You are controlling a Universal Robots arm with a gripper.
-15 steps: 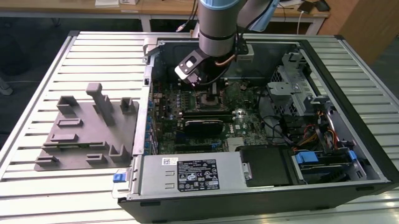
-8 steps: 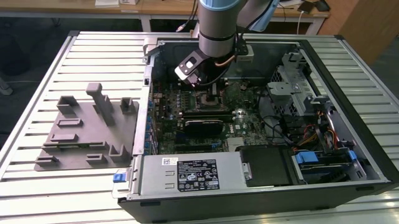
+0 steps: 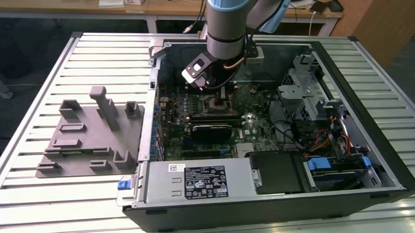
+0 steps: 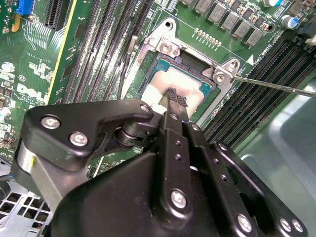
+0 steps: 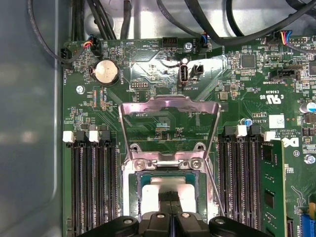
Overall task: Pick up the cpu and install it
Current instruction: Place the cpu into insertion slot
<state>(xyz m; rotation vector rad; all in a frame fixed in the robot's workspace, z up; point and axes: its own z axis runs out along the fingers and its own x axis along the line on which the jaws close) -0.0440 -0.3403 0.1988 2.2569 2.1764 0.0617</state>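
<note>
Resting inside the open socket [image 5: 132,186], the cpu [image 5: 152,195] touches the closed gripper [image 5: 171,194].

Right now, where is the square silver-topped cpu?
In both wrist views the cpu sits in the open metal-framed socket, under the gripper, between memory slot rows.

The cpu [image 4: 157,90] is a small flat square. Its top looks pale and glaring under the light, and a thin green edge shows around it. It lies flat and level inside the motherboard socket [image 4: 154,48], squared to the socket's metal frame and uncovered from above. In both wrist views the fingertips of my gripper [image 4: 175,98], drawn together, meet the middle of its top face and hide part of it.
</note>
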